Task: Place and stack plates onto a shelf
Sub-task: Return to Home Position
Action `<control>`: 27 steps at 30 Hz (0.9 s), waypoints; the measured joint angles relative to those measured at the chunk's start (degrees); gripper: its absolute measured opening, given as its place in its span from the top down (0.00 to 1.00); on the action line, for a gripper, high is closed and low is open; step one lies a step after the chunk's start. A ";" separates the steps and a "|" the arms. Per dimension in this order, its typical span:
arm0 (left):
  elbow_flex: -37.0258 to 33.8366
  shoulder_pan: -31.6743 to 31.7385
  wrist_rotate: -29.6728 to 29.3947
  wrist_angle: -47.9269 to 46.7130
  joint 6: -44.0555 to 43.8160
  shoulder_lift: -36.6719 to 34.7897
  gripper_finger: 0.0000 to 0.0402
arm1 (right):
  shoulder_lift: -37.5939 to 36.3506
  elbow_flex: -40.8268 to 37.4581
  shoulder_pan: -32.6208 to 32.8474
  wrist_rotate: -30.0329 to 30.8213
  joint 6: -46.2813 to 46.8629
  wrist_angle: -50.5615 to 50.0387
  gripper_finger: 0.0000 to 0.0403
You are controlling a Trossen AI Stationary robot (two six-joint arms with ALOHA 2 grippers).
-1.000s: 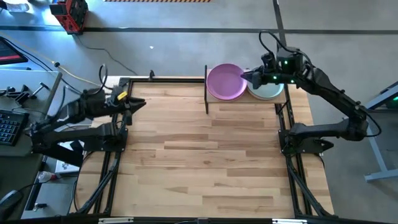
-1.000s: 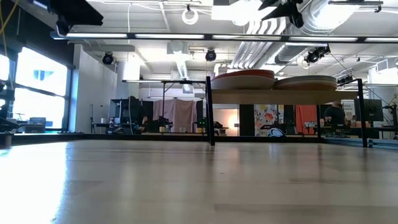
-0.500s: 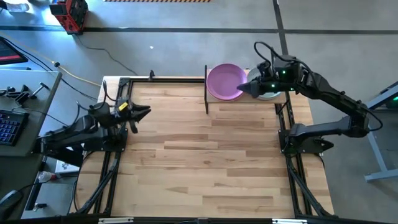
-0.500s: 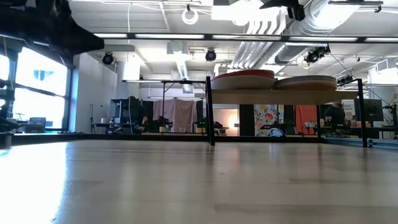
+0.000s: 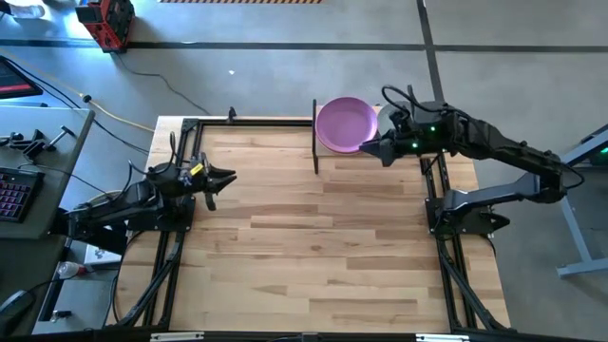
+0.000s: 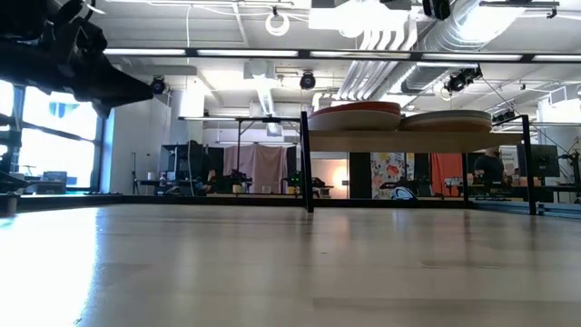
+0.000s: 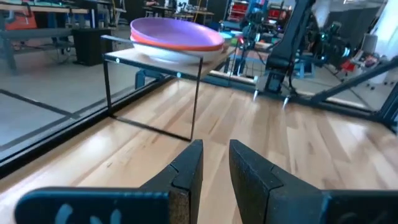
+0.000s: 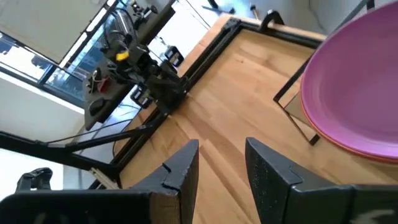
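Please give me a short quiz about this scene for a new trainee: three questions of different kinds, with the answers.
1. True or false: the purple plate lies on top of its stack on the shelf.
2. Seen from table height, the shelf carries: A) one stack of plates, B) two stacks, C) three stacks.
3. What does the right tool hold?

Key:
1. True.
2. B: the left-hand stack and the right-hand stack.
3. Nothing. Its fingers are open beside the shelf.
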 joint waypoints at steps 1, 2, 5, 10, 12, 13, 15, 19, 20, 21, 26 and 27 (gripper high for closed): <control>-0.57 0.01 0.00 0.45 0.30 -0.02 0.83 | -0.32 0.00 0.70 1.08 -0.24 0.14 0.72; -1.20 0.01 0.01 1.26 0.33 -0.01 0.83 | -0.70 0.00 1.34 2.14 -0.42 0.31 0.72; -2.53 0.01 -0.03 2.92 0.39 0.03 0.83 | -2.19 -0.02 3.15 5.31 -1.18 0.42 0.72; -4.30 0.01 -0.11 8.44 0.38 0.07 0.83 | -6.65 -0.02 5.39 8.16 -4.52 0.80 0.72; -4.59 0.01 -0.16 9.49 -0.01 0.23 0.83 | -8.96 -0.02 5.71 8.26 -7.00 1.23 0.72; -4.59 0.01 -0.18 9.52 -0.07 0.28 0.83 | -10.29 -0.02 5.71 8.25 -8.40 1.31 0.72; -4.59 0.01 -0.20 9.48 -0.05 0.31 0.83 | -13.33 -0.04 5.71 8.31 -11.40 1.13 0.72; -4.59 0.01 -0.39 9.43 -0.05 0.95 0.83 | -20.28 -0.23 5.71 8.66 -17.07 -0.35 0.72; -4.59 0.01 -0.47 9.47 -0.05 1.19 0.83 | -22.23 -0.68 5.71 9.16 -18.11 -0.41 0.72; -4.59 0.01 -0.48 9.46 -0.05 1.43 0.83 | -24.41 -1.37 5.71 9.51 -19.01 -0.62 0.72; -4.59 0.01 -0.48 9.46 -0.07 1.88 0.83 | -36.23 -8.91 5.67 14.23 -21.02 -0.43 0.72; -4.59 0.01 -0.48 9.44 -0.07 1.88 0.83 | -38.51 -11.46 5.67 15.13 -21.04 0.37 0.72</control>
